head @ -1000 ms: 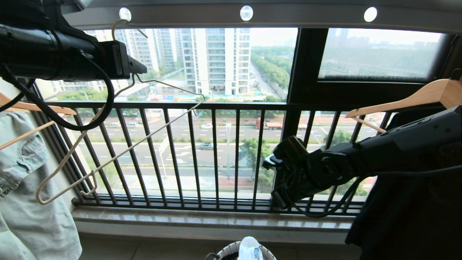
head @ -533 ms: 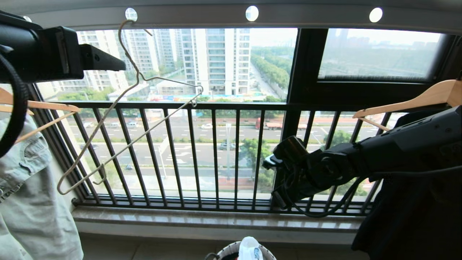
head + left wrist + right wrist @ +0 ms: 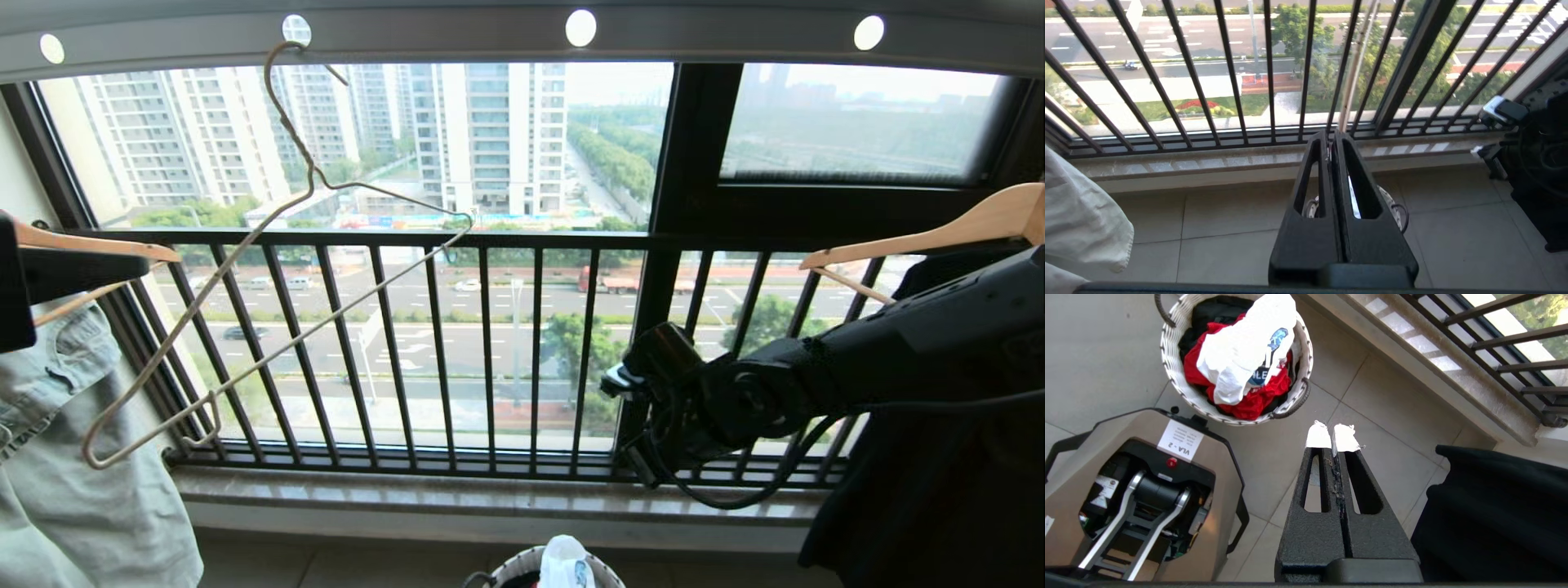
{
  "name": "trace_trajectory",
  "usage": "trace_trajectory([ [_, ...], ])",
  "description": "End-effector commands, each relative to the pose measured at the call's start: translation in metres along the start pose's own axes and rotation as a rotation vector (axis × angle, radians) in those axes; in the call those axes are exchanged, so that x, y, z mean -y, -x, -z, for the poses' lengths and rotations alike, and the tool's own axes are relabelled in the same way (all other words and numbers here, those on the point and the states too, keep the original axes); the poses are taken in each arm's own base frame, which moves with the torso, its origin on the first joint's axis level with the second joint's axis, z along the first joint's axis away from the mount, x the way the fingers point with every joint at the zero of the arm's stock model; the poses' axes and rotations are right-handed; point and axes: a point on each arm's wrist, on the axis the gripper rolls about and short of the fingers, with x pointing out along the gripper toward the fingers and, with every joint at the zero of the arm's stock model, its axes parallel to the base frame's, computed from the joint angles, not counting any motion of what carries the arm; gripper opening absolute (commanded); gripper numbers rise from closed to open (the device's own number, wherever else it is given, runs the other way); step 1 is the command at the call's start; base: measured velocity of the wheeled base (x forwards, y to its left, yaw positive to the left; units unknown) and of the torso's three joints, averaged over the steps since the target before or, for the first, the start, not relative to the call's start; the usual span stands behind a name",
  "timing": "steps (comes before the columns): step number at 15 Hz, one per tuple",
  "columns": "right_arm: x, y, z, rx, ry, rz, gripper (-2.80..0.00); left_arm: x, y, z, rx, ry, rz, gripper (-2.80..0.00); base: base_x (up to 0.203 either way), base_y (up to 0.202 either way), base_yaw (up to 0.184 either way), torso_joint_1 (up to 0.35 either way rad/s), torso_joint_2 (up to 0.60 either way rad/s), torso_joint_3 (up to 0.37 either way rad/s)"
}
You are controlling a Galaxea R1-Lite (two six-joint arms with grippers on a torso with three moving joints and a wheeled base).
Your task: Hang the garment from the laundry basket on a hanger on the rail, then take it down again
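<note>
White garment (image 3: 1241, 355) lies atop laundry basket (image 3: 1171, 355), hanger (image 3: 269, 245) bare on rail (image 3: 457, 37); both hands pinched shut, empty. Right hand (image 3: 1333, 437) best spreads its fingers, drops straight onto that white heap, avoiding the red.

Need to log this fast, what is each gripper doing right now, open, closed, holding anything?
Left gripper: jaws closed, empty, pointing at the window railing.
Right gripper: jaws closed, empty, above the floor beside the laundry basket.
</note>
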Motion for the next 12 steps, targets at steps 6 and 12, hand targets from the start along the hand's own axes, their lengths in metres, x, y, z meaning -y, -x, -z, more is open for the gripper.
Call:
trace_trajectory([
  [6, 0.02, 0.109, 0.061, 0.204, -0.069, 0.03, -2.8, -0.012, 0.069, 0.051, 0.089, 0.04, 0.113, -2.8, 0.0, 0.0, 0.0, 0.0, 0.0, 0.0],
  [12, 0.041, 0.216, 0.156, 0.519, -0.192, 0.114, -2.8, -0.02, 0.123, 0.093, 0.258, 0.071, 0.015, -2.8, 0.0, 0.0, 0.0, 0.0, 0.0, 0.0],
])
